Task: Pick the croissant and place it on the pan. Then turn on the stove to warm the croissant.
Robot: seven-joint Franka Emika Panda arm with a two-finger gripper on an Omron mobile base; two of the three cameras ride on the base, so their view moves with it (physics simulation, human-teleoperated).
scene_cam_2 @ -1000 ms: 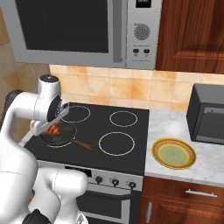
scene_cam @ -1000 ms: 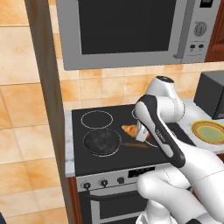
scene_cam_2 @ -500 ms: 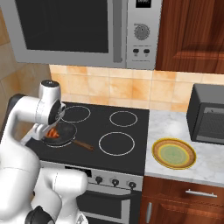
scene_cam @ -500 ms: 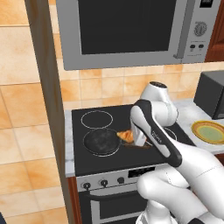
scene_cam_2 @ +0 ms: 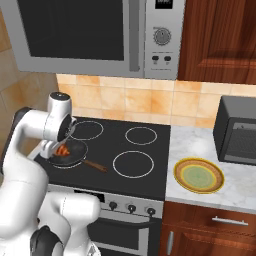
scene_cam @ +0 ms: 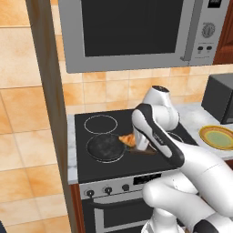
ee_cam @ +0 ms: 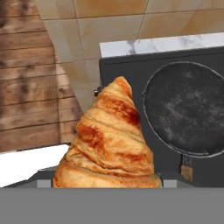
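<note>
Gripper (scene_cam: 136, 142) pinches the croissant (scene_cam: 128, 139) between wide-set jaws; croissant is held in the air just beside the pan's (scene_cam: 105, 147) right rim, above the stove (scene_cam: 113, 161); since the earlier frame, hand and croissant have shifted left toward the pan.

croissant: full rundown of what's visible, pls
The croissant is a golden-orange pastry with browner baked ridges stepped across a flaky-looking surface, tapering to one blunt tip. In the hand view its wide end sits at the claw and the tip points away. It looks whole and is much smaller than the pan. The left base view shows it held above the pan's right edge, near the handle's root, not resting in the pan. Whether it touches the rim I cannot tell.
</note>
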